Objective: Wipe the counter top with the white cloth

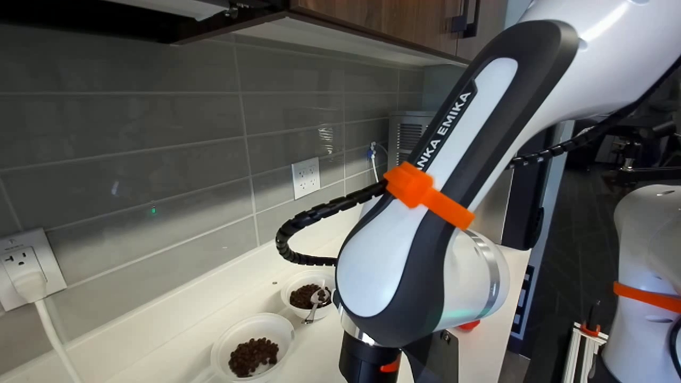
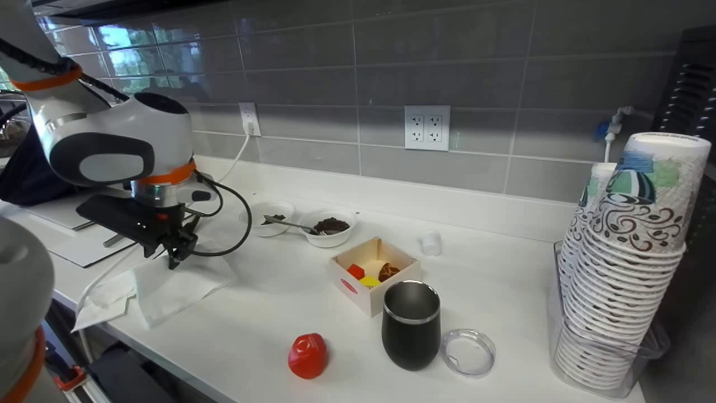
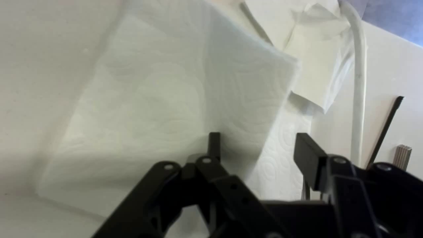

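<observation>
The off-white counter top (image 2: 246, 347) runs along the grey tiled wall and shows in both exterior views, also here (image 1: 314, 351). The white cloth (image 2: 179, 288) lies on it below my gripper, with one side folded over; it fills much of the wrist view (image 3: 155, 99). My gripper (image 3: 257, 145) is open, its fingers wide apart, with nothing clamped between them. One finger is over the cloth, the other near its right edge. In an exterior view the gripper (image 2: 174, 254) is low over the cloth; whether the fingertips touch it I cannot tell.
Crumpled white paper (image 3: 317, 56) and a white cord (image 3: 359, 86) lie beside the cloth. Bowls of dark food (image 2: 330, 240) (image 2: 272, 229) stand by the wall. A wooden box (image 2: 349, 288), red object (image 2: 307, 355), black tumbler (image 2: 411, 341), clear lid (image 2: 469, 352) and stacked cups (image 2: 621, 280) stand further along.
</observation>
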